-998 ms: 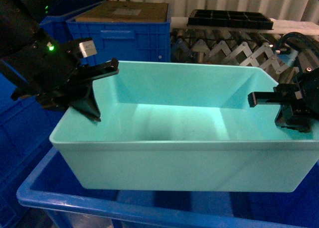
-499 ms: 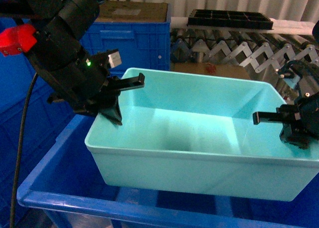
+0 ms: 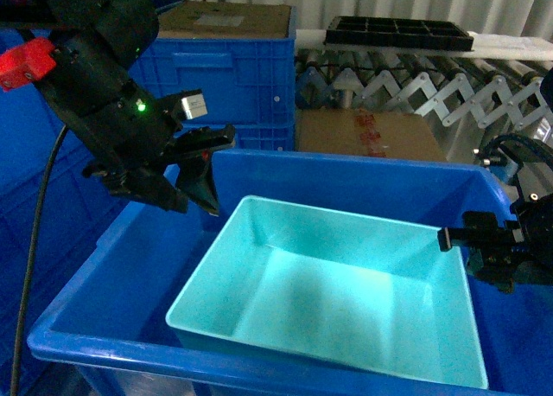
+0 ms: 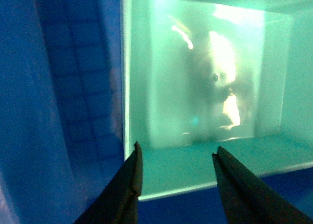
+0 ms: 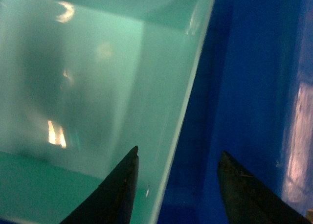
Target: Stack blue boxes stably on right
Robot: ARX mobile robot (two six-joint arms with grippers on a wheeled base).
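- The light turquoise, smooth plastic rectangular tub [image 3: 337, 314], open-topped with tapered walls and a flat rim, now sits down inside the large dark blue plastic crate [image 3: 130, 271] at the lower centre of the head view; half a second ago it was held up above the crate's rim.
- Its right end lies nearer the camera than its left end, so it sits skewed in the crate, with bare blue floor showing to its left.
- Nothing shows inside the tub; only reflections lie on its floor.
- The left gripper [image 3: 203, 167], at the upper left of the head view, has let go of the tub's left wall and now hangs above the crate's left side, apart from the tub. In the left wrist view its two dark fingers [image 4: 124, 187] stand spread with nothing between them, the tub's rim below them.
- The right gripper [image 3: 467, 240], at the right edge of the head view, sits just beside the tub's right rim. In the right wrist view its fingers [image 5: 117, 192] are parted and straddle that rim without pressing it, one over the tub, one over the crate's blue floor.
- Behind the crate stand another dark blue lidded crate [image 3: 225, 63], a brown cardboard box [image 3: 367, 137] and a grey roller conveyor [image 3: 406, 85] carrying a black compartment tray [image 3: 397, 33].
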